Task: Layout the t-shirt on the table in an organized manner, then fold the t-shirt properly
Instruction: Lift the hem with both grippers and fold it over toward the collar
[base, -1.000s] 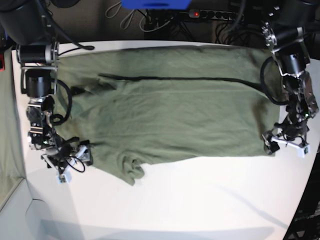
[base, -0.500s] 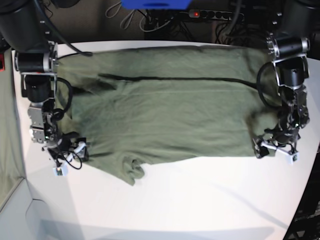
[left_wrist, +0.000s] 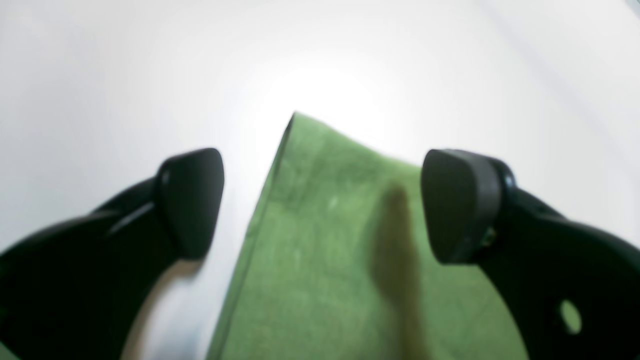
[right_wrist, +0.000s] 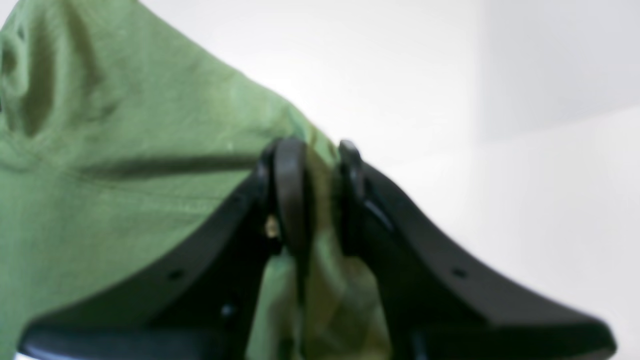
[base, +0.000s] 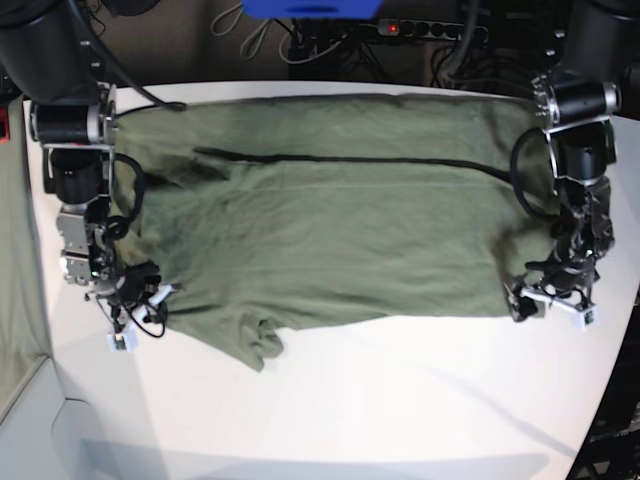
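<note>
While spread flat: t-shirt (base: 340, 230) corner between wide left end effector (left_wrist: 320, 205), edge pinched by right end effector (right_wrist: 320, 195).

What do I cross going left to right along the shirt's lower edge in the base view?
Right pincer shut on the t-shirt's corner → t-shirt → left pincer, open over the opposite corner → bare table.

Robotics lab: white table (base: 400, 400), cables, power strip (base: 425, 28) behind

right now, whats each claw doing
left claw: open, straddling a corner of the t-shirt, not gripping.
right claw: shut on the t-shirt's edge.
</note>
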